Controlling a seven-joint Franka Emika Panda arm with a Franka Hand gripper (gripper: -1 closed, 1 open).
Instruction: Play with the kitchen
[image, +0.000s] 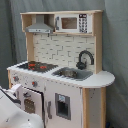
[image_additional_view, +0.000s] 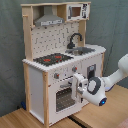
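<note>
The kitchen (image: 60, 50) (image_additional_view: 35, 85) is a tall white and light-wood toy. It has a black-red stovetop (image: 34, 65) (image_additional_view: 52, 59), a black faucet (image: 84, 57) (image_additional_view: 74, 40) over a sink (image: 72, 74), a grey hood (image: 40, 27) and a small microwave (image: 70, 23) (image_additional_view: 75, 11). My gripper (image_additional_view: 77, 86) is right in front of the windowed oven door (image_additional_view: 62, 97), at the height of its upper edge just below the knobs. In the first exterior view the gripper (image: 15, 92) shows at the lower left, partly covering the oven door (image: 31, 102).
The kitchen stands on a wooden table (image_additional_view: 100, 117) before a grey curtain (image: 115, 40). My white arm (image_additional_view: 117, 75) comes in from the second exterior view's right. A cabinet door with a dark panel (image: 63, 106) sits beside the oven.
</note>
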